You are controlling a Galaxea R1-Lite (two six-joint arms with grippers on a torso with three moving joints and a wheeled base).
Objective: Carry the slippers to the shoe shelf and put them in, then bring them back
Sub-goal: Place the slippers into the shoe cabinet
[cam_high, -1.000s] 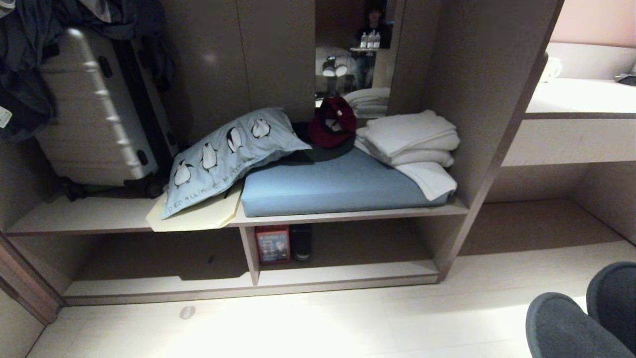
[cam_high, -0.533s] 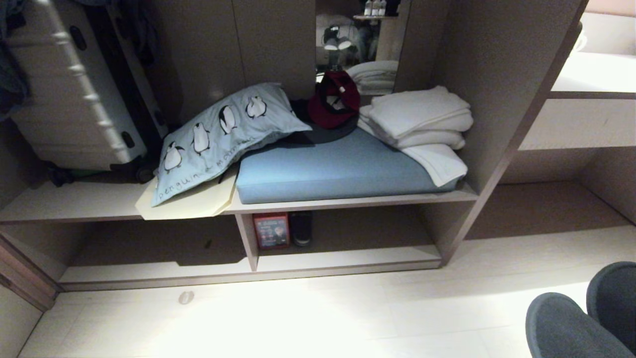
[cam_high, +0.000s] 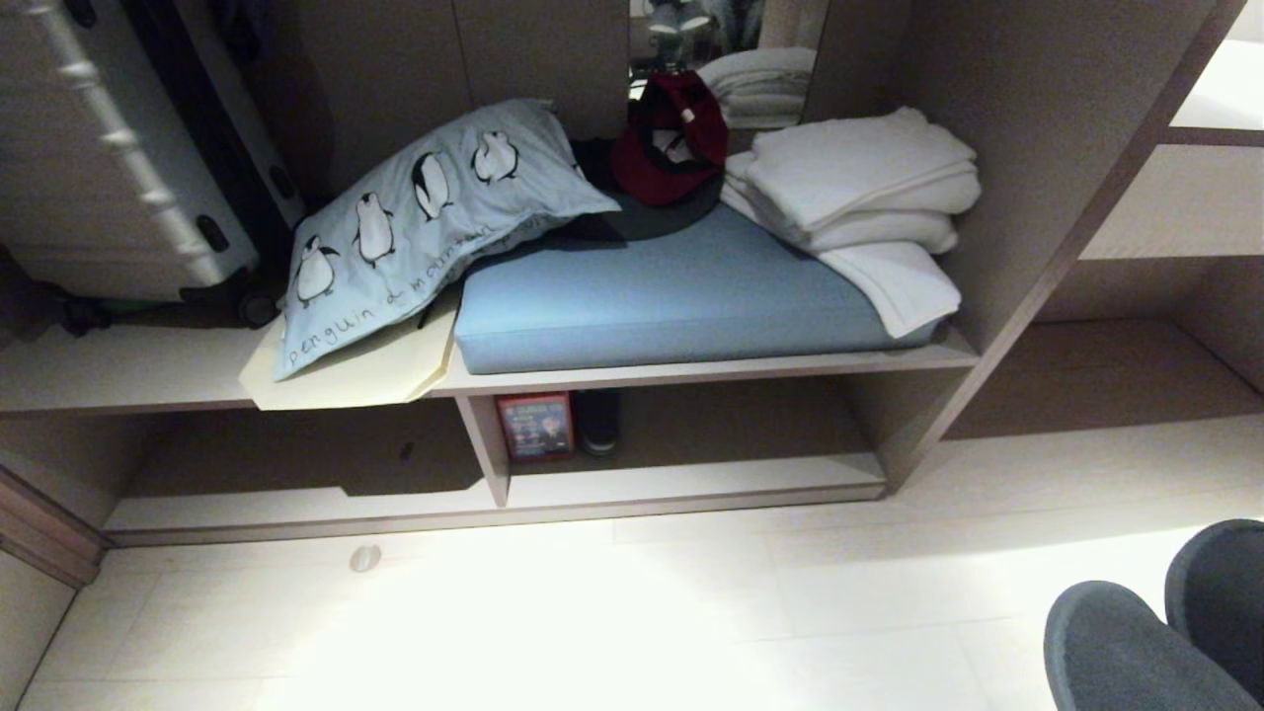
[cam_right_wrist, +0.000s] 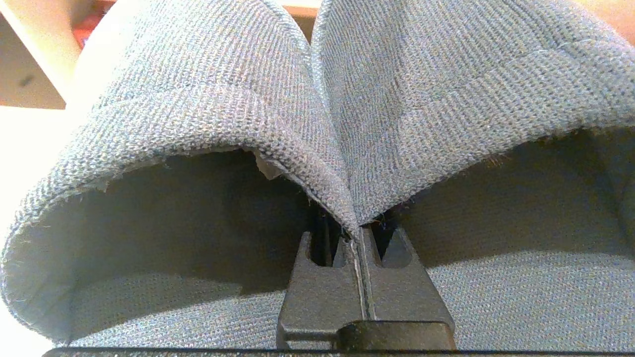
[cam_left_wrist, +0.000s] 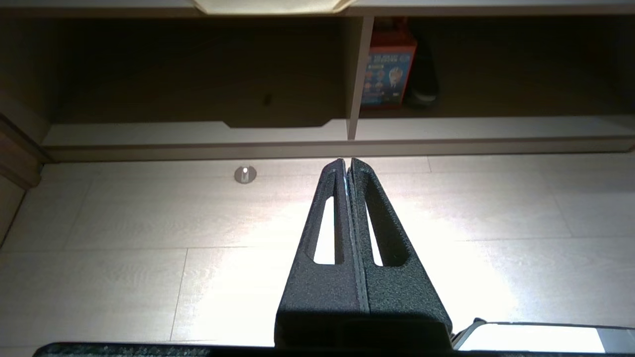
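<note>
Pale floor boards [cam_high: 612,632] fill the lower part of your head view, and behind them stands the shoe shelf [cam_high: 494,489], a low open compartment under a bench board with a blue cushion [cam_high: 681,306], a penguin pillow [cam_high: 415,217] and folded white towels [cam_high: 859,178]. Inside the shelf you see a red box [cam_high: 534,427] and a black shoe [cam_high: 598,423] just beside the divider. The slippers [cam_high: 1155,632] show at the lower right corner, away from the shelf.

From the left wrist view, you see the left gripper [cam_left_wrist: 347,166] with its fingers pressed together, empty, above the floor and pointing to the shelf.

From the right wrist view, the right gripper [cam_right_wrist: 361,237] is clenched on the inner edges of both slippers, which lie side by side.
</note>
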